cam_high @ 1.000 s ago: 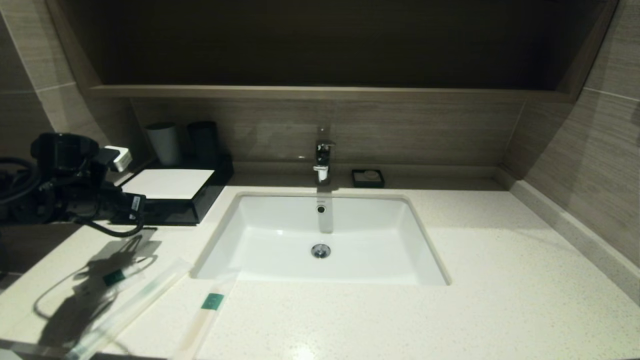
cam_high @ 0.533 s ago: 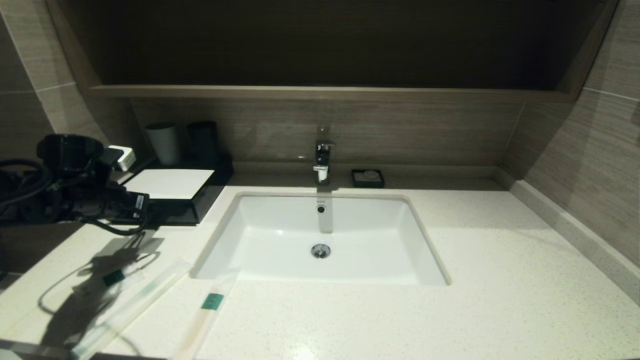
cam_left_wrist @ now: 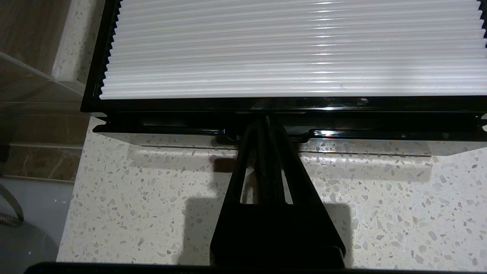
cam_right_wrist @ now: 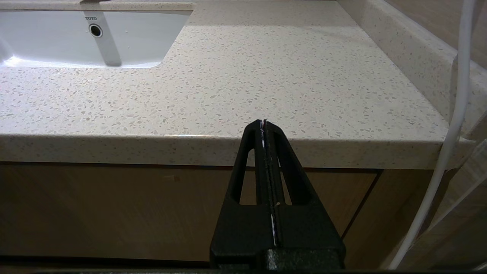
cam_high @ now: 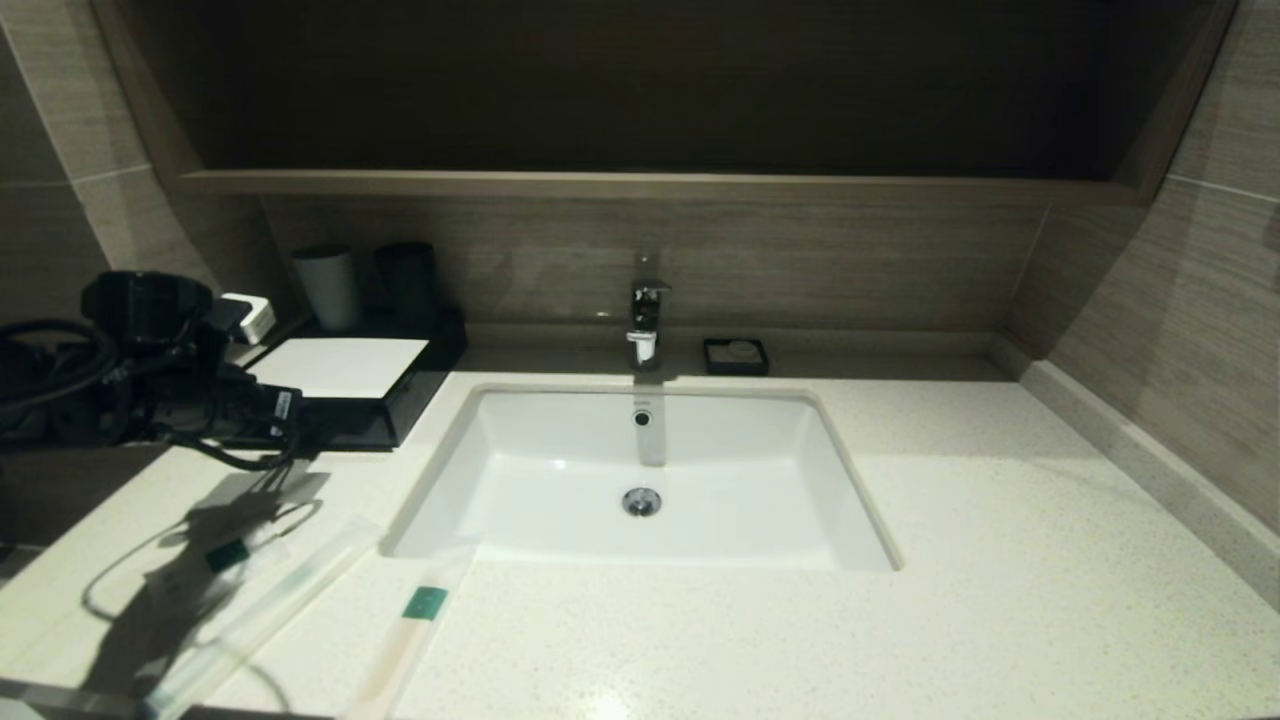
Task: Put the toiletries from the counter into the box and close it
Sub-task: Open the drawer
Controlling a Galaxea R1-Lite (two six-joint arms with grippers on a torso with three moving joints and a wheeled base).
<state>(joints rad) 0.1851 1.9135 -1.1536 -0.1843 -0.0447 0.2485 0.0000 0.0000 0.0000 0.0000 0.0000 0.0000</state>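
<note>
The black box (cam_high: 340,367) with a white top panel stands at the counter's (cam_high: 1000,560) back left. In the left wrist view its ribbed white panel (cam_left_wrist: 289,49) fills the top, with the drawer front (cam_left_wrist: 361,131) below it. My left gripper (cam_left_wrist: 266,121) is shut, with its tips at the middle of the drawer front; in the head view it (cam_high: 298,418) sits at the box's near side. Three packets lie on the counter's front left: a short sachet (cam_high: 228,556), a long one (cam_high: 270,605) and another long one (cam_high: 424,603). My right gripper (cam_right_wrist: 263,122) is shut and empty, parked just off the counter's front edge, higher than the counter top.
A white sink (cam_high: 640,480) with a tap (cam_high: 645,320) is set in the middle of the counter. Two cups (cam_high: 328,285) stand behind the box. A small black soap dish (cam_high: 736,355) sits at the back wall. The wall kerb (cam_high: 1150,460) bounds the right side.
My left arm has shifted a little to the right, towards the box's near side. The packets and the box have not moved.
</note>
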